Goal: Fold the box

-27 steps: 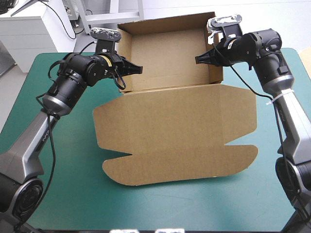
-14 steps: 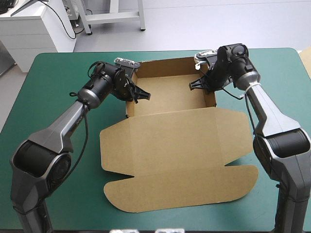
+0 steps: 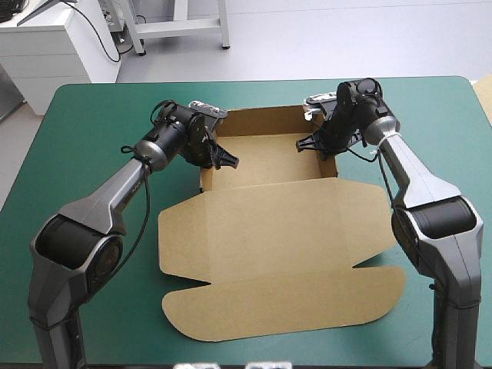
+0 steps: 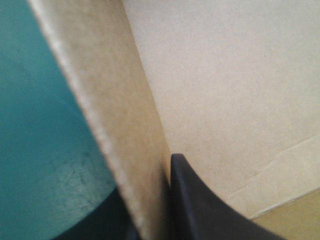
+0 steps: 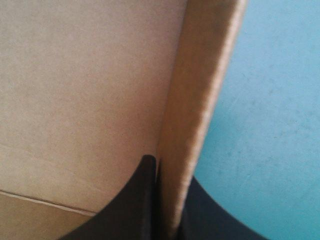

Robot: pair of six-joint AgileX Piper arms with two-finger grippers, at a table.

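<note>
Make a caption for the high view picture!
Left fingers and right fingers pinch side walls of the brown box on the teal-green table.

The box [image 3: 277,223] lies open from above — its walls, pinched by left end effector [image 3: 223,160] and right end effector [image 3: 311,146], block sideways entry.

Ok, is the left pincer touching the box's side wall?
Touching. In the left wrist view the left pincer is shut on the box: its side wall runs between the black fingers, pressed against the inner one with no gap.
</note>
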